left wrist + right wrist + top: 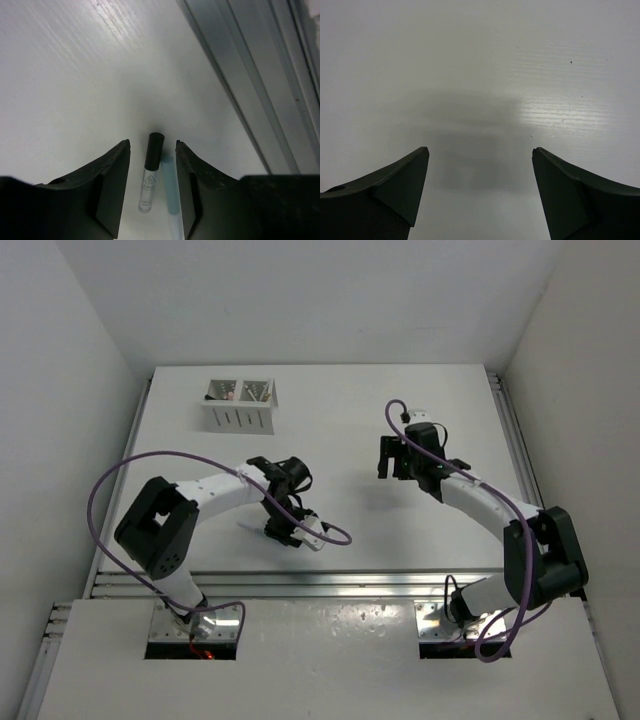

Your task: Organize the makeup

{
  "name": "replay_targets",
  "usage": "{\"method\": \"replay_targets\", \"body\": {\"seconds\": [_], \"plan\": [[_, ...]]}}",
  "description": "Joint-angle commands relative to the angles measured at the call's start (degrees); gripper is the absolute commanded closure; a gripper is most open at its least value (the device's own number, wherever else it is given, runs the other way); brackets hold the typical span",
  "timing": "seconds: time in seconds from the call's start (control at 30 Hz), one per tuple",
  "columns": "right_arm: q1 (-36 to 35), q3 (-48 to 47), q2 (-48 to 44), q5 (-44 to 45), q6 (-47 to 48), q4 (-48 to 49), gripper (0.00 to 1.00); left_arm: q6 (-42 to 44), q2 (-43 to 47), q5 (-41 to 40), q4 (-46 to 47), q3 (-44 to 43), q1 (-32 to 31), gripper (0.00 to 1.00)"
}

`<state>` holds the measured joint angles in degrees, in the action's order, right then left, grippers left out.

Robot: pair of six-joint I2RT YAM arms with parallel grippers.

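Observation:
My left gripper (283, 531) is low over the table near its front edge, open. In the left wrist view my left gripper (152, 143) has its jaws either side of two sticks lying flat on the table: a clear tube with a black cap (151, 170) and a pale blue stick (173, 197), which lies close to the right finger (187, 185). The pale stick's end shows in the top view (315, 537). My right gripper (392, 462) is open and empty over bare table in the right wrist view (480, 150). Other sticks stand in the white box (240, 418), one of them pink (229, 395).
The white slotted two-compartment box stands at the back left. A metal rail (260, 95) runs along the table's front edge, close to my left gripper. Walls close in the table on the left, back and right.

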<state>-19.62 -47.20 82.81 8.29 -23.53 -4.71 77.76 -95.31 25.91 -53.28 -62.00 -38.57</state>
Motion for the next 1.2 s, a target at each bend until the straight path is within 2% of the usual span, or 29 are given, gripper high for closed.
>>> {"method": "replay_targets", "body": {"seconds": [0.0,0.1,0.8,1.17], "plan": [[0.19,0.62,-1.68,-0.91,0.24,1.37,0.15,-6.02,-1.11,-2.70,10.00,2.05,-2.04,0.54],[0.37,1.41,-2.38,-0.82,0.67,1.11,0.15,-9.90,-1.11,-3.85,11.70,2.58,-2.04,0.54],[1.69,3.34,-2.83,-0.91,-0.11,1.28,0.15,-8.15,0.03,-1.48,8.54,5.66,-0.99,0.54],[2.48,3.61,-3.09,-1.00,0.06,1.20,0.15,-6.39,-1.11,-2.62,10.30,6.19,-0.46,0.63]]}}
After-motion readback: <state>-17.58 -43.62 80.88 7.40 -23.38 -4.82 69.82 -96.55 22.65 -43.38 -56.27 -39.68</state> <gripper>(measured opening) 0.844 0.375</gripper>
